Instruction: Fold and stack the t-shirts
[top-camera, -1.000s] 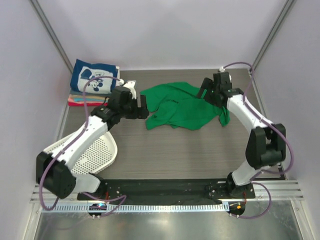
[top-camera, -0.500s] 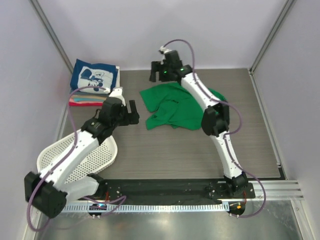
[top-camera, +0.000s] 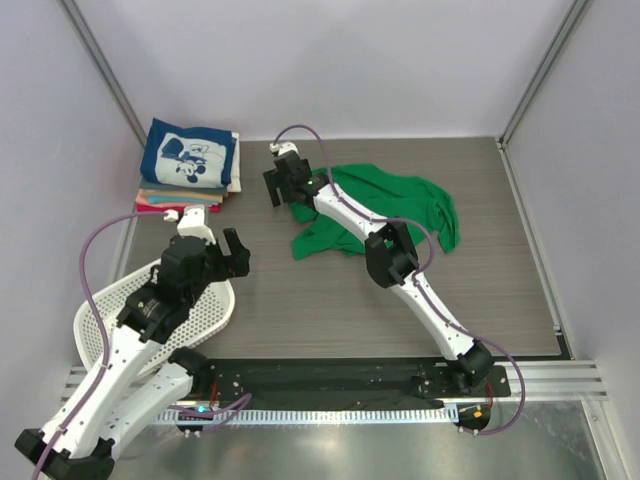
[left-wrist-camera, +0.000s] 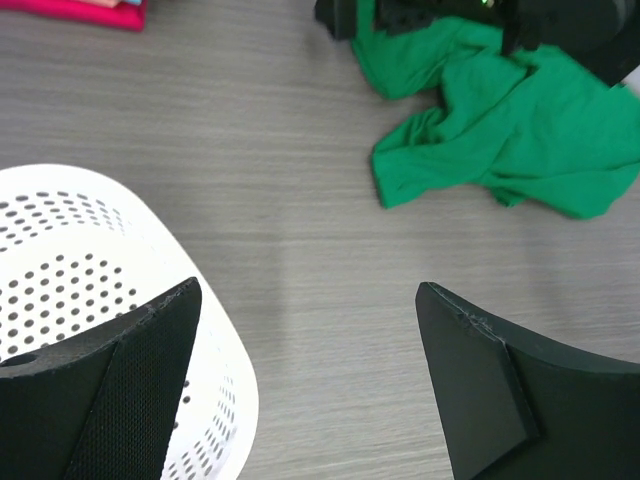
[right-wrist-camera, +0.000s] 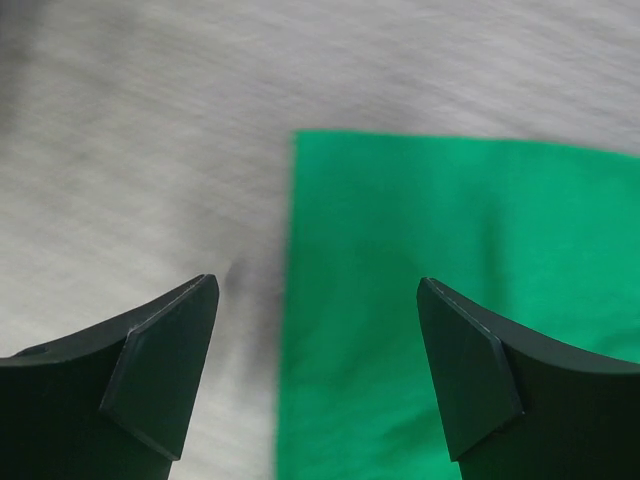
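Your green t-shirt (top-camera: 425, 205) lies crumpled, not folded, at the back middle of the table (top-camera: 330, 300). The right arm stretches across it and hides its centre. The right gripper (right-wrist-camera: 317, 283) hangs over the shirt's left edge, its fingers spread wide with nothing between them. That wrist view is blurred, so you cannot tell whether the tips touch the cloth. The left gripper (left-wrist-camera: 307, 288) is also spread wide and empty, over bare table just beside the white perforated basket (top-camera: 205, 305), whose near part the left arm covers. At the back left corner sits a folded stack topped by the navy printed t-shirt (top-camera: 188, 158). Only thin coloured edges of the shirts beneath it show.
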